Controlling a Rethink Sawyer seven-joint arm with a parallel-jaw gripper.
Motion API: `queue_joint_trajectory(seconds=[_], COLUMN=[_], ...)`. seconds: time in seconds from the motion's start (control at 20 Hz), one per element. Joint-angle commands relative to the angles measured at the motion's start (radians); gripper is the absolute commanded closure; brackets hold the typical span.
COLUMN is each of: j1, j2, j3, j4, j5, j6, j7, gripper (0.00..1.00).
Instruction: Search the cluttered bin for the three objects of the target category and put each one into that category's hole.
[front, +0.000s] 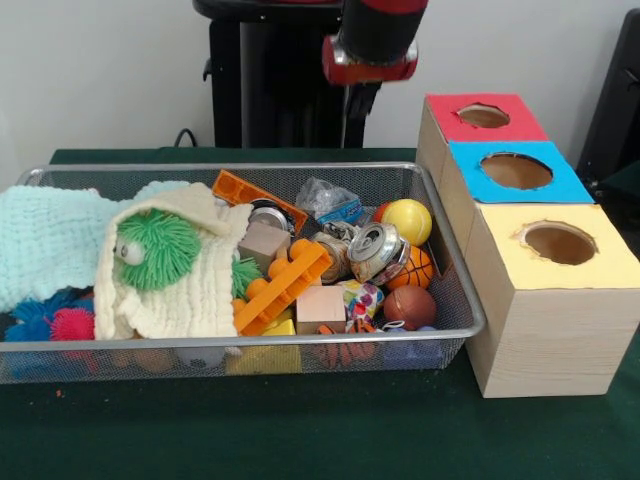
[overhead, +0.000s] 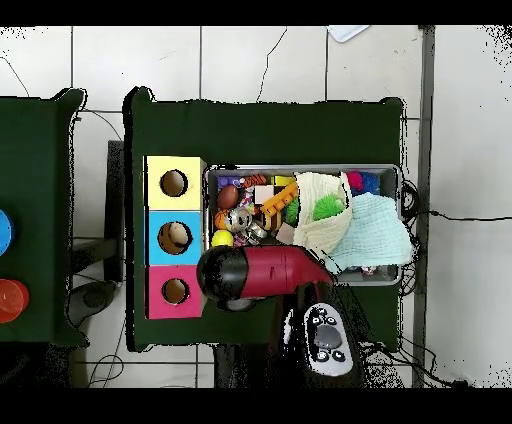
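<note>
Overhead view hides my gripper's fingers, so I cannot tell their state, and the red-and-black arm (overhead: 262, 272) over the silver wire-mesh bin (overhead: 212, 180) could snag its rim on descent.

Even, bright indoor light; soft shadows beneath the wire bin (front: 440, 262); a faint glare glints on the metal can (front: 376, 248).

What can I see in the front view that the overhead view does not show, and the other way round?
Only the front view shows the crumpled clear plastic, which the arm hides from above. Only the overhead view shows something pale inside the blue box's hole, and the red arm stretched over the bin's edge. Both show the wire bin, the green fuzzy toy and the yellow ball.
</note>
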Motion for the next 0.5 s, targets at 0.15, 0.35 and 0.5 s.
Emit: queue_joint_trajectory(seconds=[0.15, 0.35, 0.5], j1=[-0.003, 0.003, 0.026], j2=[-0.034, -0.016, 0.016], j3=[0.090, 0.105, 0.067], j4=[-0.028, -0.003, -0.006], j5=[0.071, 0.077, 0.002], j6=[-0.042, -0.179, -0.287], j7=[0.102, 0.118, 0.120], gripper=[1.00, 1.00, 0.00])
